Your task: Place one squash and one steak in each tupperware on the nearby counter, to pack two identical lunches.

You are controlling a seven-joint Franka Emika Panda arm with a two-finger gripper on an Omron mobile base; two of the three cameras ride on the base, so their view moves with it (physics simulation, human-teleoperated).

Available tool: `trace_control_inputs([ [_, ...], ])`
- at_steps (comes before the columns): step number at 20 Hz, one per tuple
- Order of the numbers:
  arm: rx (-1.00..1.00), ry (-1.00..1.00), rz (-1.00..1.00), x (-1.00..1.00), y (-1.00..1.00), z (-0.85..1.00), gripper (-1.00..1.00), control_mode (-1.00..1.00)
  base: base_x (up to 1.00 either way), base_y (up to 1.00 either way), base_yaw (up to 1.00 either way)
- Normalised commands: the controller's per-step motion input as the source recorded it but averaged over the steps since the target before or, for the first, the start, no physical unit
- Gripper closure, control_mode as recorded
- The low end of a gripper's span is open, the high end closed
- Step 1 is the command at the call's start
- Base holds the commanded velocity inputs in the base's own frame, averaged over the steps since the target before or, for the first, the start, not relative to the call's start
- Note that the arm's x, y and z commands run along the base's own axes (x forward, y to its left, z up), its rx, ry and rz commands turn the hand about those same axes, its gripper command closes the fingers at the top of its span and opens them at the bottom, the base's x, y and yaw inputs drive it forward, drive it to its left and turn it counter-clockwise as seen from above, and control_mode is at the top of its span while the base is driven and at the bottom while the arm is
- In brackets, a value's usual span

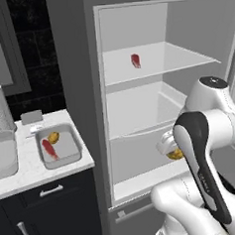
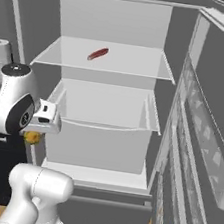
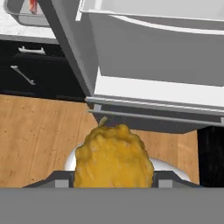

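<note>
1 squash held between the fingers, fridge open.

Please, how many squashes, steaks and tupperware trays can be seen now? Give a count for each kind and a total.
Squash: 2, one in the tray, one held by the gripper.
Steak: 2, one in the tray, one on the fridge shelf.
Tupperware tray: 2 on the counter.
Total: 6.

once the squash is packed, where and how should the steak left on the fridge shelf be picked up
Grip the steak across its narrow middle, fingers closing on the two long sides. It lies flat and elongated on the upper fridge shelf, slanting across it, so turn the hand to match that slant. Come in through the open fridge front and down; the room above looks ample, though that is a guess.
</note>
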Motion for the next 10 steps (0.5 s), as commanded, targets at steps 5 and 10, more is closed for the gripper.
trace_control_inputs([
  [5,0.00,0.00,0.00,0.00,0.00,0.00,1.00,1.00,-0.45,0.71,0.00],
  [10,0.00,0.00,0.00,0.00,0.00,0.00,1.00,1.00,-0.31,0.82,0.00],
])
